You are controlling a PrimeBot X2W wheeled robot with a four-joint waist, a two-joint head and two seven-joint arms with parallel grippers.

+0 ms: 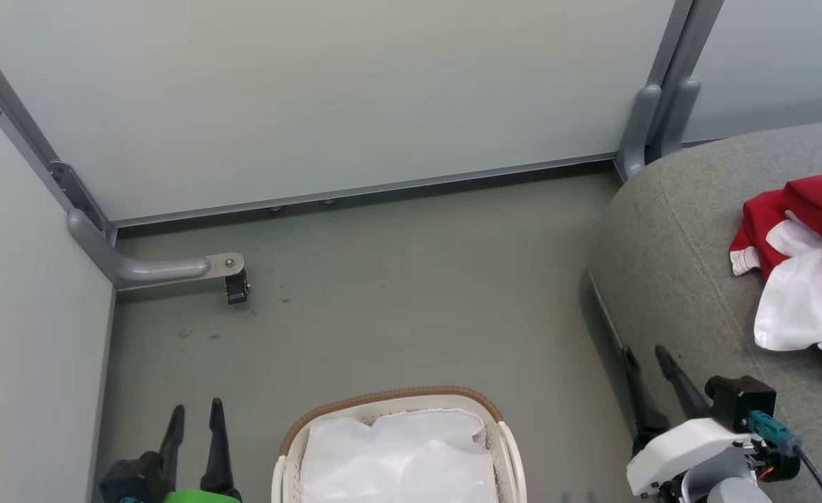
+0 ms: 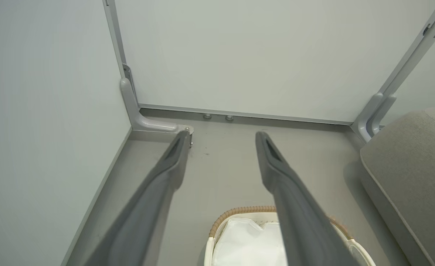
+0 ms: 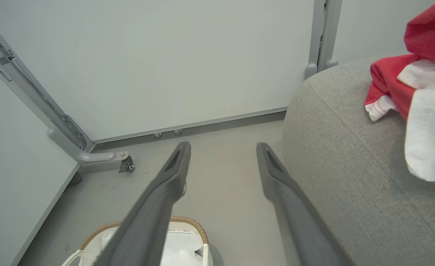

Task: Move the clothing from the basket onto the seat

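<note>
Your left gripper (image 1: 196, 406) and right gripper (image 1: 644, 351) both gape empty; the soft, light red-and-white clothing (image 1: 802, 279) lies heaped on the grey sofa seat (image 1: 676, 265) right of your right gripper, likely easiest pinched at a bunched fold.

Pale panels (image 1: 313, 91) stood on a grey floor (image 1: 417, 279); a metal foot (image 1: 166, 267) with a black caster (image 1: 237, 288) jutted from the left corner.
</note>
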